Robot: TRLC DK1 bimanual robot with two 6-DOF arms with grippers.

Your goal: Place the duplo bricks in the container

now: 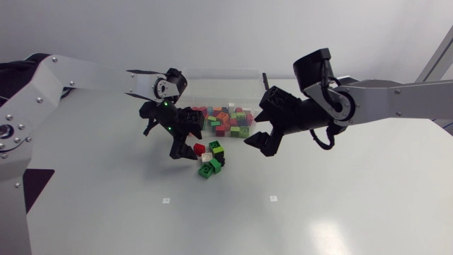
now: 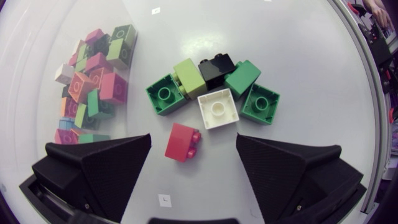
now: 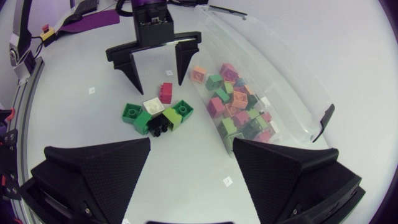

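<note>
Seven loose bricks [image 2: 217, 107] lie on the surface [image 1: 318, 205] just beside the container [image 3: 273, 62].
Left pincer [image 1: 187, 154] stands open around a red brick [image 2: 182, 142], fingers clear of it; right pincer [image 3: 192, 142] hangs open and empty near the container, which holds many more bricks.

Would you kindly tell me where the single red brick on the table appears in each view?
Head view: red brick at the loose pile's edge, toward the container.
Left wrist view: untouched between the left gripper's open fingers.
Right wrist view: between that same gripper's fingers.
Shared landmark: the white brick beside it.
</note>
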